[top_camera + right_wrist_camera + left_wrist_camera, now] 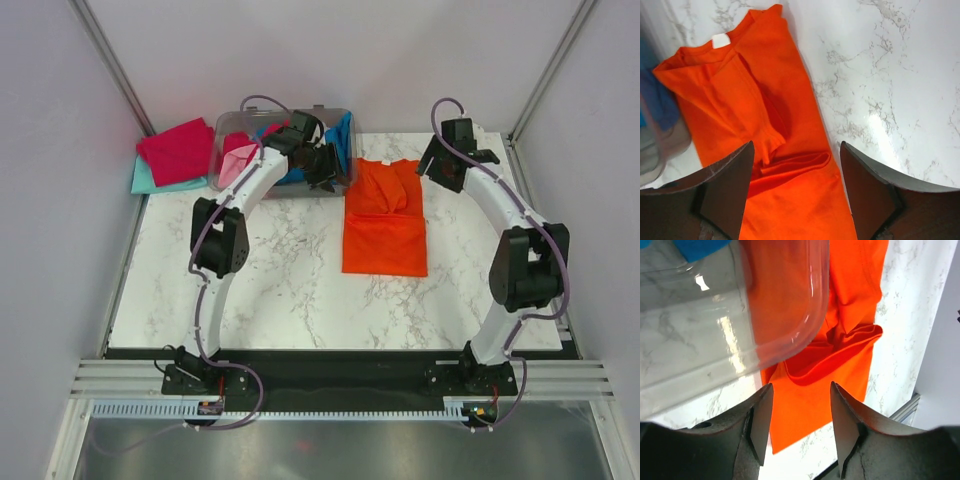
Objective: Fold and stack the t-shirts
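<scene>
Orange shirt (385, 215) lying flat on the table (280, 290) just right of the bin (228, 125), collar toward the far edge, both sides folded inward into a long strip with a rumpled ridge across its middle. Left gripper (801, 387) hangs by the bin's right corner and right gripper (796, 147) above the shirt's collar half, each with jaws spread and holding nothing. A blue shirt (345, 128) and a pink shirt (231, 168) lie in the bin; a red shirt (175, 148) rests on a teal shirt (150, 183) left of it.
</scene>
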Robot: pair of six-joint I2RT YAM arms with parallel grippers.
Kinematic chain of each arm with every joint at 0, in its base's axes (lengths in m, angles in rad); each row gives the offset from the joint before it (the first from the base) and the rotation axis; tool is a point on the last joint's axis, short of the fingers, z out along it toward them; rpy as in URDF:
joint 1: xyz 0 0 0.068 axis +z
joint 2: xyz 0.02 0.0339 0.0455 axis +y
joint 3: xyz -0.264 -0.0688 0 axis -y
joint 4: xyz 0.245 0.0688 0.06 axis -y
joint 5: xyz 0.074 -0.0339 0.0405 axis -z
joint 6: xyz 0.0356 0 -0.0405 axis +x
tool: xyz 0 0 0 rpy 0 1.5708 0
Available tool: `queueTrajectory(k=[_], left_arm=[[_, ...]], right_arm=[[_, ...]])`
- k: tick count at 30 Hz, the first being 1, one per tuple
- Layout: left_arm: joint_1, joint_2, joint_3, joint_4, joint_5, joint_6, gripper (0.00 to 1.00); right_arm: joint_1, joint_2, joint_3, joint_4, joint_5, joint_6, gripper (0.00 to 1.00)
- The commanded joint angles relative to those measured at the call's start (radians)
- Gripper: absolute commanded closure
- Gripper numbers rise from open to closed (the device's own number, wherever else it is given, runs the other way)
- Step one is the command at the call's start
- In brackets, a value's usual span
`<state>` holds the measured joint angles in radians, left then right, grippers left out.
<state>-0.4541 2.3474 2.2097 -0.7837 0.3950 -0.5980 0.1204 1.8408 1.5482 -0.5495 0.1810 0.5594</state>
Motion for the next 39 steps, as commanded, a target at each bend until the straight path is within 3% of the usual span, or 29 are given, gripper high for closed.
queueTrajectory(k=[1, 4, 8, 13, 17, 23, 39], left_arm=[[-0.008, -0.150, -0.091, -0.057, -0.002, 0.017, 0.43], [-0.024, -0.255, -0.217, -0.026, -0.019, 0.020, 0.43], [-0.072, -0.422, -0.541, 0.089, -0.050, 0.009, 0.46], [-0.139, -0.586, -0.919, 0.349, -0.048, -0.045, 0.46], [-0.158, -0.625, -1.079, 0.501, -0.021, -0.124, 0.47], [-0.192, -0.590, -1.136, 0.590, -0.016, -0.158, 0.47], [-0.236, -0.462, -1.133, 0.659, -0.039, -0.177, 0.46]], right_arm=[[0.010, -0.122, -0.041, -0.027, -0.049, -0.036, 0.23], [0.010, -0.262, -0.265, 0.037, -0.116, -0.018, 0.22], [0.009, -0.475, -0.618, 0.144, -0.250, 0.010, 0.23], [0.010, -0.615, -0.809, 0.177, -0.299, 0.020, 0.24], [0.010, -0.624, -0.887, 0.192, -0.299, 0.019, 0.28], [0.010, -0.575, -0.930, 0.263, -0.296, 0.036, 0.38], [0.010, -0.471, -0.979, 0.347, -0.298, 0.033, 0.51]])
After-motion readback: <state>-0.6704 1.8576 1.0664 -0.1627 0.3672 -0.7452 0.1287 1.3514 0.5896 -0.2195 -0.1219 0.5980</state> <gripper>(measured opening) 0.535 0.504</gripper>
